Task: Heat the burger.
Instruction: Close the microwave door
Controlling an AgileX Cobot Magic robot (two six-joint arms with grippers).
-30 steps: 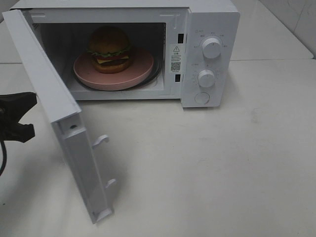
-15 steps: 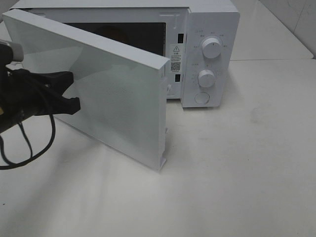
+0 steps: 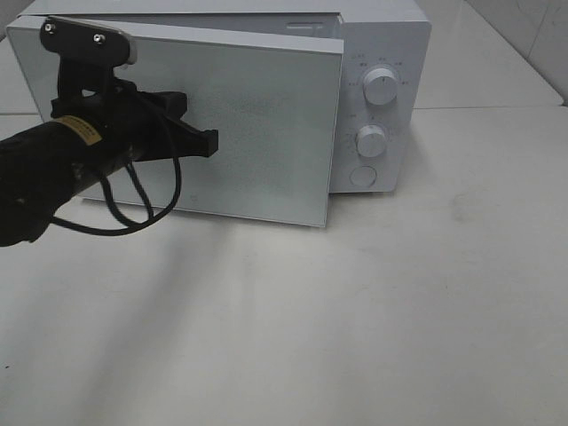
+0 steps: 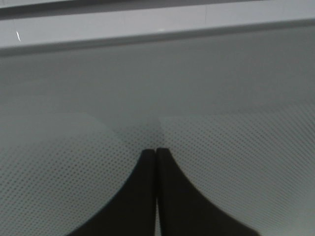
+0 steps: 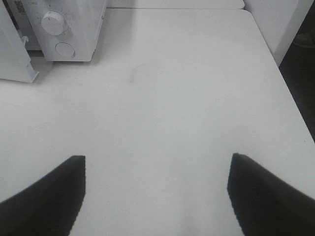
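White, stiff microwave door hid the burger; my closed left hand pressed it centre-frame, right hand open, empty.

The microwave door, wide open toward the near left a second ago, now stands almost shut and hides the burger and pink plate. The left hand has moved from the left edge onto the door's front.

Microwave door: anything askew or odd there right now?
The microwave door is not flush: its free edge stands out from the control panel, slightly ajar. The left gripper, jaws shut, touches its front. No damage or spills.
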